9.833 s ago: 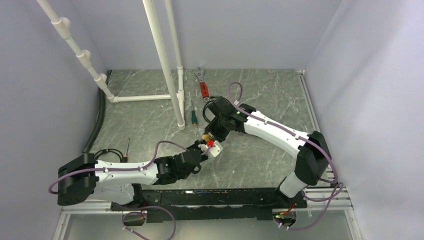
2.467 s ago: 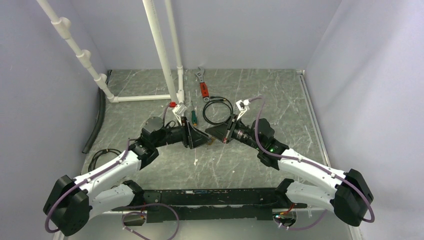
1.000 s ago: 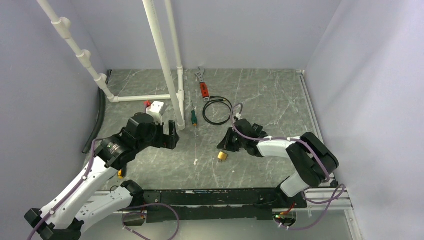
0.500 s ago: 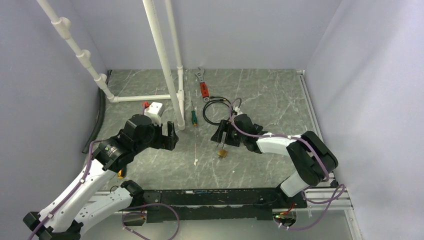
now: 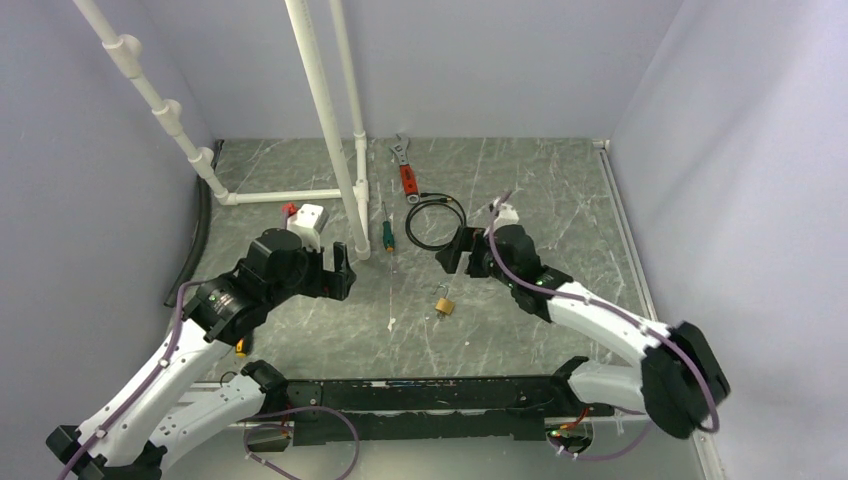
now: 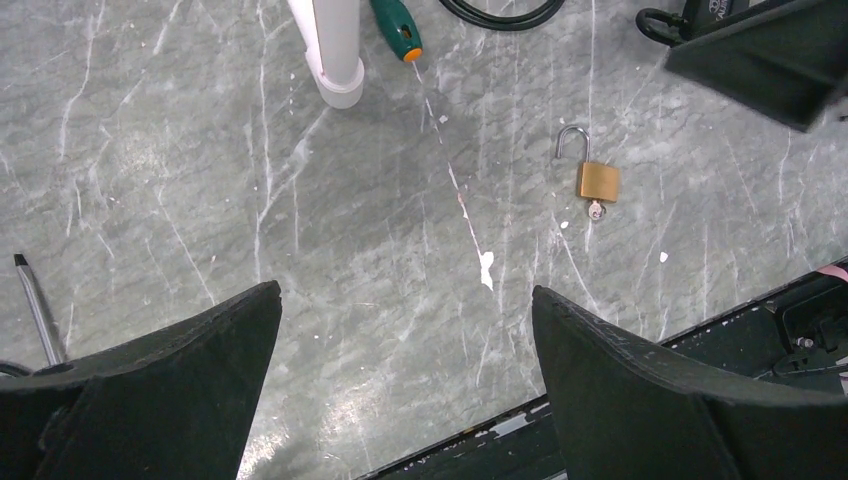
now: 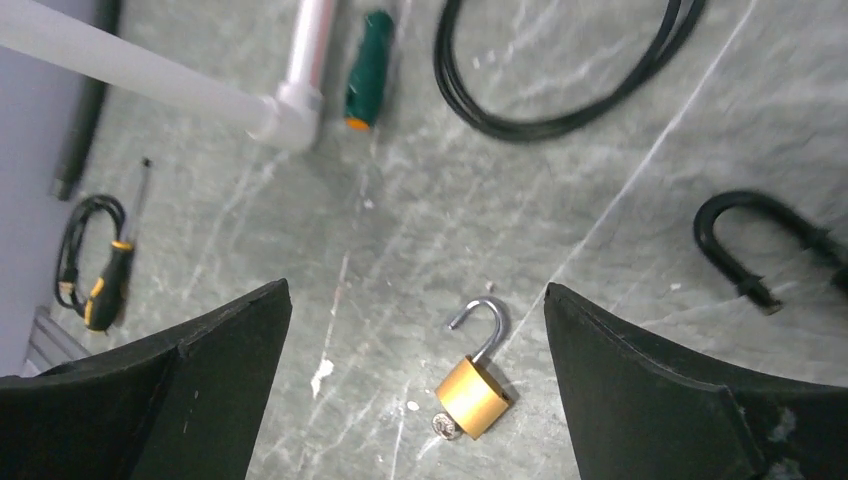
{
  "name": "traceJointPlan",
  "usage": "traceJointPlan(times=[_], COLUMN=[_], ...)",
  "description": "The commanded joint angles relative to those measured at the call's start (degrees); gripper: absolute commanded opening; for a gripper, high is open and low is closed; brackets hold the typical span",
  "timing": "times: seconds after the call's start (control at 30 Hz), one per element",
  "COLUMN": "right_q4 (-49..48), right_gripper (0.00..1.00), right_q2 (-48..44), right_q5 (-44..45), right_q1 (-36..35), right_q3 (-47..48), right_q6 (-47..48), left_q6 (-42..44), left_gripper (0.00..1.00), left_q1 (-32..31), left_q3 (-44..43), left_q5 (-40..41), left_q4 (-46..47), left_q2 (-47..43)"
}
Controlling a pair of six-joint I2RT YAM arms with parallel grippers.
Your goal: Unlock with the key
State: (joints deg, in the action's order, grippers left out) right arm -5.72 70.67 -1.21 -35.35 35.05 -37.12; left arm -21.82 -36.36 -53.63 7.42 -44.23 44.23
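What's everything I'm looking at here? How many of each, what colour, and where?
padlock: one, brass, shackle open, mid-table
key: one, tiny, colour unclear, at the padlock's base
pipe frame: one, white, back left
screwdriver: one, green handle, beside the pipe frame's foot
cable loops: two, black, one beyond the padlock, one near left
wrench: one, red handle, far side
left arm's wrist camera: one, white with red, left of the pipe frame
second screwdriver: one, black-and-orange, near left
U-shaped hook: one, black, just beyond the padlock
left arm's fingers: two, black, spread, empty
right arm's fingers: two, black, spread, empty

Pale lilac walls (image 5: pixel 500 60) enclose a grey-green marbled floor (image 5: pixel 530 190); white pipes (image 5: pixel 322 120), possibly plastic, stand back-left.
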Motion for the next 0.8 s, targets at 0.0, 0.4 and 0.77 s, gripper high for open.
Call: traceJointPlan(times=[0.0, 0.4, 0.77], right_q4=[-1.9, -4.3, -3.7], right_gripper=[1.00, 1.00, 1.00], right_q2=[-10.0, -35.2, -46.8], right_q5=[7.5, 12.2, 13.8], right_q1=[-1.0, -2.1, -2.1], right_q3=[-1.6, -10.0, -16.3], right_q6=[5.4, 9.5, 9.5], left_q6=[1.4, -0.2, -4.1], left_gripper=[0.99, 0.99, 0.99], left_q1=[0.6, 3.6, 8.8], left_q3=[0.2, 1.5, 19.9], left_q5=[0.6, 9.0, 31.8], left_q4=[1.2, 2.2, 29.2], left_q2=[-1.2, -2.8, -4.6])
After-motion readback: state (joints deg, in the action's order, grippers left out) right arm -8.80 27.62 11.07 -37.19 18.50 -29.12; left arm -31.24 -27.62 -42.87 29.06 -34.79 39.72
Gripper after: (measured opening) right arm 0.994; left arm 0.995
